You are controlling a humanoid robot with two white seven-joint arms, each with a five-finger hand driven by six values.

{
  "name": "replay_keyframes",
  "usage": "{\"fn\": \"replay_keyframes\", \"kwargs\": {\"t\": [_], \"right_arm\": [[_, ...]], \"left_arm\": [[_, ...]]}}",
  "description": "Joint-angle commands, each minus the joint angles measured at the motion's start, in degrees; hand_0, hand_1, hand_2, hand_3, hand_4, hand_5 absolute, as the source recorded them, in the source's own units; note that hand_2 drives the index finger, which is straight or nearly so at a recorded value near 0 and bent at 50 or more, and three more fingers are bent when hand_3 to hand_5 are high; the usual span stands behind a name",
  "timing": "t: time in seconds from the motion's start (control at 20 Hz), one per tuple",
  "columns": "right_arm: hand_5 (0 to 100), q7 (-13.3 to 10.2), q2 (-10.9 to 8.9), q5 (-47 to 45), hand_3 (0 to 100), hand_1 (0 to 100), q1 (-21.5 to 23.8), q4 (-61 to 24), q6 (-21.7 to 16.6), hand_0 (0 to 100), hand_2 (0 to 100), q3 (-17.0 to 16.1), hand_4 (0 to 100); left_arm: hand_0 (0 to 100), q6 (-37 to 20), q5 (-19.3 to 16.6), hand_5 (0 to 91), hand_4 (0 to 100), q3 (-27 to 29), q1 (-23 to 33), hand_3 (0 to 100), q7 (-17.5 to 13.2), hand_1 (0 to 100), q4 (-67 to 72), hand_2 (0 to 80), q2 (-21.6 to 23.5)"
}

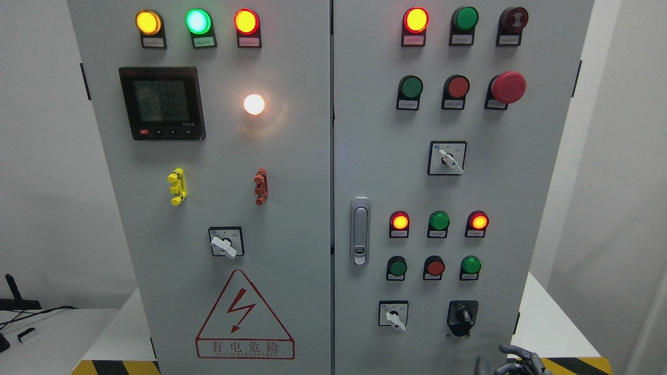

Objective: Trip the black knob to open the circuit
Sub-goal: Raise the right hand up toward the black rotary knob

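The black knob (462,315) sits on a black square plate at the lower right of the grey cabinet's right door (448,182), its pointer roughly upright. Below it and a little to the right, my right hand (516,360) just enters at the bottom edge; only dark curled fingertips (513,350) show. The hand is clear of the knob, with a gap between them. My left arm is out of sight.
White rotary switches (394,315) (447,158) (225,242), a red mushroom stop button (508,87), lit indicator lamps and push buttons fill the doors. A door latch (359,230) sits near the centre seam. Yellow-black tape (573,364) marks the base.
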Motion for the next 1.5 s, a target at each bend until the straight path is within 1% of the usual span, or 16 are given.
{"fn": "replay_keyframes", "kwargs": {"t": [0.0, 0.35, 0.6, 0.85, 1.25, 1.45], "right_arm": [[95, 0.00, 0.15, 0.09, 74, 78, -1.79, 3.85, 0.11, 27, 43, 1.11, 79], [95, 0.00, 0.15, 0.09, 74, 78, -2.75, 4.74, 0.11, 27, 43, 1.02, 79], [95, 0.00, 0.15, 0.01, 74, 78, -4.42, 5.26, 2.83, 27, 43, 1.02, 80], [95, 0.00, 0.15, 0.01, 74, 78, -4.69, 5.53, 2.83, 28, 42, 0.94, 80], [95, 0.00, 0.15, 0.01, 73, 79, -6.53, 6.93, 3.01, 30, 41, 1.11, 79], [95, 0.00, 0.15, -0.08, 73, 79, -6.53, 7.02, 3.01, 30, 41, 1.20, 79]], "left_arm": [[12, -0.03, -1.76, 0.0, 0, 0.00, 0.00, 0, 0.01, 39, -0.05, 0.0, 0.03], [12, -0.03, -1.76, 0.0, 0, 0.00, 0.00, 0, 0.01, 39, 0.03, 0.0, 0.03], [12, -0.03, -1.76, 0.0, 0, 0.00, 0.00, 0, 0.01, 39, -0.05, 0.0, 0.03], [12, -0.03, -1.76, 0.0, 0, 0.00, 0.00, 0, 0.01, 39, -0.05, 0.0, 0.03], [12, -0.03, -1.76, 0.0, 0, 0.00, 0.00, 0, 0.01, 39, -0.05, 0.0, 0.03], [12, -0.03, -1.76, 0.0, 0, 0.00, 0.00, 0, 0.01, 39, -0.05, 0.0, 0.03]]}}
